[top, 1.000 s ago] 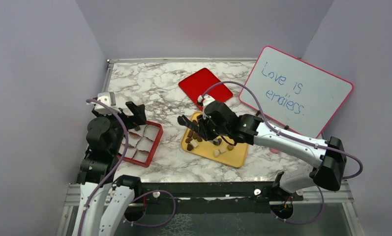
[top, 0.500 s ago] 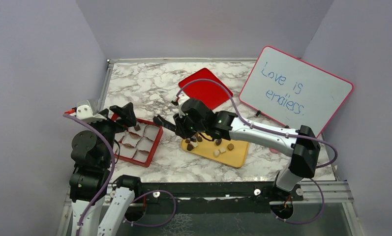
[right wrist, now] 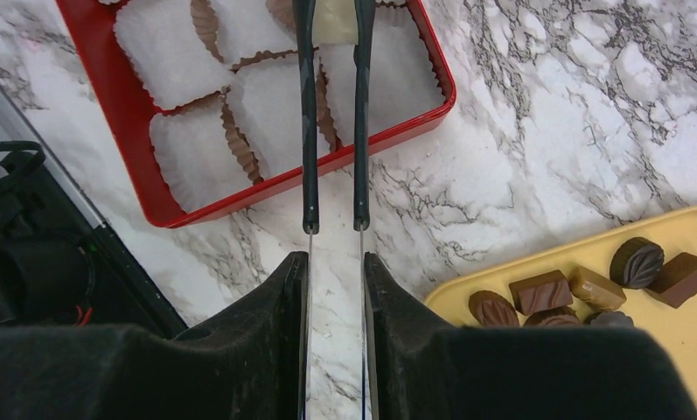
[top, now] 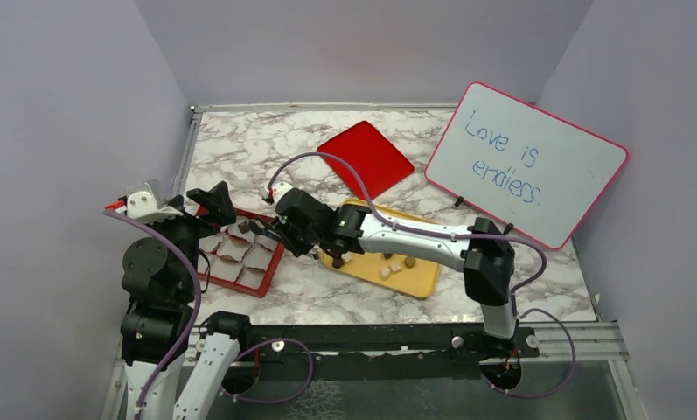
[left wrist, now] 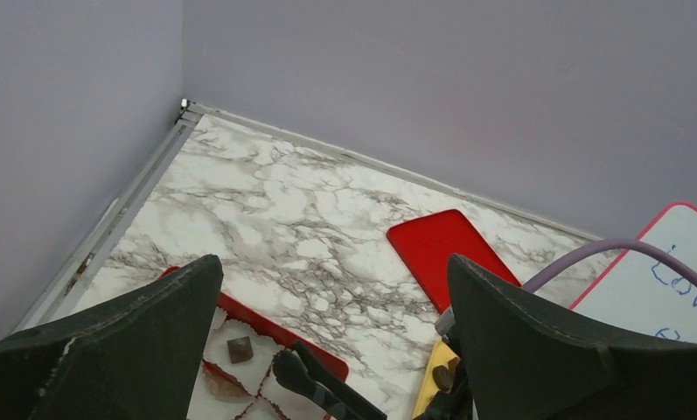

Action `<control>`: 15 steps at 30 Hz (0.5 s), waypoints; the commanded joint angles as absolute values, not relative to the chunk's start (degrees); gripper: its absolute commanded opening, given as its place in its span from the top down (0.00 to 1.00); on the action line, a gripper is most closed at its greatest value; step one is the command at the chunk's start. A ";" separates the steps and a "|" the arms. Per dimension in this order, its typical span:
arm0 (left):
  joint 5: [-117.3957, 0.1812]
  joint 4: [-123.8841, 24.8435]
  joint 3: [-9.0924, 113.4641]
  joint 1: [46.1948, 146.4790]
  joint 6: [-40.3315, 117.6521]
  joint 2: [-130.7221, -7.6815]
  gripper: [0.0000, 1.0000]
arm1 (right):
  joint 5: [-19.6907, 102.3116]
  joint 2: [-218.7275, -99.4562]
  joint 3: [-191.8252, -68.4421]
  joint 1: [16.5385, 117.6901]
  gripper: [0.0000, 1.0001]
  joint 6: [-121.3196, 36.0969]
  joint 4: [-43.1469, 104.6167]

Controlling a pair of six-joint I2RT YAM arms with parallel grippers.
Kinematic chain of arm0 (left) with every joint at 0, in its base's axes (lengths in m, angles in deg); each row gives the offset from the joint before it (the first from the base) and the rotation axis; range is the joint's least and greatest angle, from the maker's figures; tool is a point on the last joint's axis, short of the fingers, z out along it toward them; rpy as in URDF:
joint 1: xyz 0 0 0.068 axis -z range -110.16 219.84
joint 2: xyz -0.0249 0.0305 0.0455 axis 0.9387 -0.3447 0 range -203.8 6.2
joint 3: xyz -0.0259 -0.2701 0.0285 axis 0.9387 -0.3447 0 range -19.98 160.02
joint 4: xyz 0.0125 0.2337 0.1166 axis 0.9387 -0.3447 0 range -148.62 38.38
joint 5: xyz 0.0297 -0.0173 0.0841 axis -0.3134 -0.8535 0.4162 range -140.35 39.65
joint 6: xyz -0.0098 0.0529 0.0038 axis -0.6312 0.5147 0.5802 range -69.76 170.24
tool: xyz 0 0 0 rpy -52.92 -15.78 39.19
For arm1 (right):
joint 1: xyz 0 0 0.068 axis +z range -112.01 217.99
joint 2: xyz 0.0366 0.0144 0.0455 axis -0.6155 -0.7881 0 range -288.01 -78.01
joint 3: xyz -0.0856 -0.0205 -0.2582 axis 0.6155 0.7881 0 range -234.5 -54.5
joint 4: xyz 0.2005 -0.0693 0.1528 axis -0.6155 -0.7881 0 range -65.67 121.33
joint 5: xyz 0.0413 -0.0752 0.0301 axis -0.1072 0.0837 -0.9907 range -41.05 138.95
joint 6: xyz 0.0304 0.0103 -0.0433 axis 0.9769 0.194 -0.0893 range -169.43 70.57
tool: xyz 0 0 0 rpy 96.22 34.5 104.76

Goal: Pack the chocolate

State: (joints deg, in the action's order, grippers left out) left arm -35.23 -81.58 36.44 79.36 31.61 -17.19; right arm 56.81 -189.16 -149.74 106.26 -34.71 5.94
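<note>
A cream chocolate [right wrist: 336, 19] is pinched in the right hand [top: 261, 230], directly above the red box [right wrist: 231, 199] near the desk's [top: 266, 140] left edge.

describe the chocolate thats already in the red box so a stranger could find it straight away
On the marble table, look left to the red box of white paper cups. In its back row sits one dark brown chocolate, small and angular; the cups beside it that show look empty.
</note>
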 commanded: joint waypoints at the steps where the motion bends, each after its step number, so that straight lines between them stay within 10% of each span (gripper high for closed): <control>1: -31.67 -82.16 37.86 79.64 33.81 -16.35 0.01 | 62.46 -192.37 -154.22 107.14 0.70 -35.73 1.83; 15: -29.77 -81.82 36.27 79.86 35.03 -17.03 0.01 | 65.42 -195.35 -158.51 108.39 0.65 -36.15 -3.27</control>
State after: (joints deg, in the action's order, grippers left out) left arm -31.47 -81.75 36.57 79.73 33.88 -17.00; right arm 63.08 -195.26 -156.36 107.66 -35.58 -2.06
